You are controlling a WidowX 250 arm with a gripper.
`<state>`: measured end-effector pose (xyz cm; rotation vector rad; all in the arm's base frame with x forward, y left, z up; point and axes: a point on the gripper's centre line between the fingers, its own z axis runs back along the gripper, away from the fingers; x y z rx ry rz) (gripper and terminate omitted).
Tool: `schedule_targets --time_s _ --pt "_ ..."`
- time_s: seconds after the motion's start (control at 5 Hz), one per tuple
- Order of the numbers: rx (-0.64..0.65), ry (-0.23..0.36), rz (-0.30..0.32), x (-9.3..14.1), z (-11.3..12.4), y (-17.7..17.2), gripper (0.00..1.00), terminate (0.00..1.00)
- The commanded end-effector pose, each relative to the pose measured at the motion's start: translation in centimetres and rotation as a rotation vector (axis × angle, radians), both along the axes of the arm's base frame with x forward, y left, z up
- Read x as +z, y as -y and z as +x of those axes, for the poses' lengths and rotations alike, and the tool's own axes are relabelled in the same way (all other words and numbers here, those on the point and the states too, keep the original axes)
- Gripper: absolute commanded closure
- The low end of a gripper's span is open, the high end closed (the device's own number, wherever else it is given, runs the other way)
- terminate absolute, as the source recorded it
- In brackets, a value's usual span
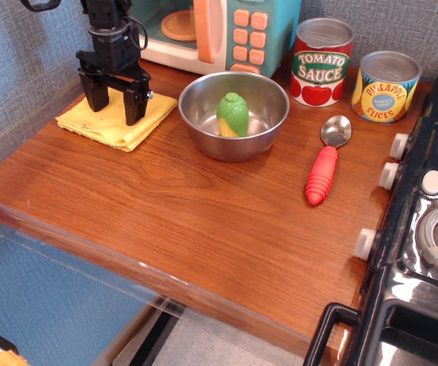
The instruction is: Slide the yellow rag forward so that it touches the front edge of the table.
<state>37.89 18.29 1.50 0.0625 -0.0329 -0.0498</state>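
The yellow rag point(112, 126) lies flat and folded at the back left of the reddish-brown table point(203, 221), well behind its glossy front edge point(127, 263). My black gripper point(115, 113) stands upright over the rag, open, with both fingertips point(134, 116) down on or just above the cloth. Nothing is held between the fingers. The gripper hides the middle of the rag.
A steel bowl point(234, 114) with a green and yellow toy corn point(233, 114) sits right of the rag. A red-handled spoon point(325, 164), two cans point(322, 61) and a toy microwave point(211, 30) stand further back and right. A black stove point(424, 229) borders the right side.
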Motion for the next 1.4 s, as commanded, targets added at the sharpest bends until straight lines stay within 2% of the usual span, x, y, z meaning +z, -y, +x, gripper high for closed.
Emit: schedule_targets --time_s 0.0,0.2,0.6,1.0,1.2 --pt "-0.012 -0.008 -0.036 -0.1 -1.2 0.6 0.0 0.0" --pt "-0.013 0.009 -0.079 0.4 -3.1 1.0 0.0 0.0" --pt "-0.054 0.021 -0.089 1.3 -7.3 2.5 0.0 0.0" --pt "-0.026 0.004 -0.049 2.1 -10.7 2.5 0.0 0.0" --pt "-0.018 0.006 -0.039 2.3 -11.2 2.5 0.0 0.0"
